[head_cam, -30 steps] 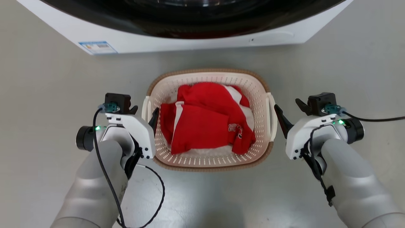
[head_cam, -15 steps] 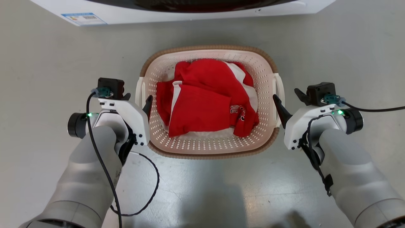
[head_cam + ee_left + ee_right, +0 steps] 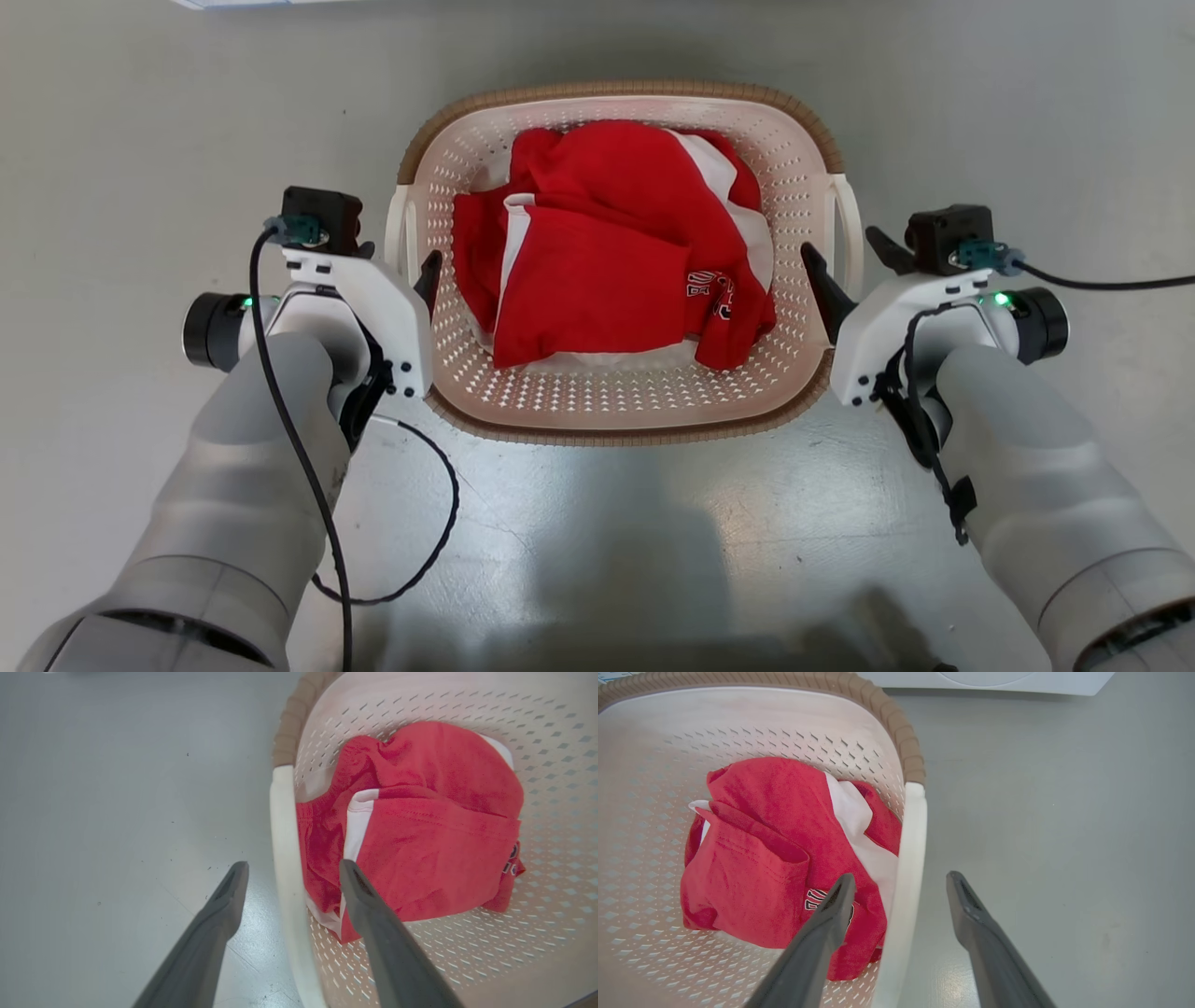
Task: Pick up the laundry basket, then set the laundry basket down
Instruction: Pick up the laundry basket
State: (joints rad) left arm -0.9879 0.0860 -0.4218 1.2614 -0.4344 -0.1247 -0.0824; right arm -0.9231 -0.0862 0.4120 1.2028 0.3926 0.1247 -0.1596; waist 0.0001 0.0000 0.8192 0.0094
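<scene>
The laundry basket [image 3: 616, 91], cream and perforated with a brown rim, sits on the grey floor with a red and white garment [image 3: 597, 261] inside. My left gripper [image 3: 400, 266] is open astride the basket's left white handle [image 3: 399, 229]. In the left wrist view the gripper [image 3: 294, 864] has one finger outside the handle [image 3: 282, 826] and one over the garment. My right gripper [image 3: 845, 254] is open astride the right handle [image 3: 848, 219]. The right wrist view shows this gripper [image 3: 901, 876] with the handle [image 3: 913, 826] between its spread fingers.
A white washing machine [image 3: 985, 681] stands beyond the basket; a sliver of its labelled edge [image 3: 243, 3] shows at the top of the head view. Bare grey floor lies on both sides of the basket and in front of it.
The head camera has moved, so the washing machine slid out at the top and the basket looks larger. Both grippers stay open; the right one has come in over its handle.
</scene>
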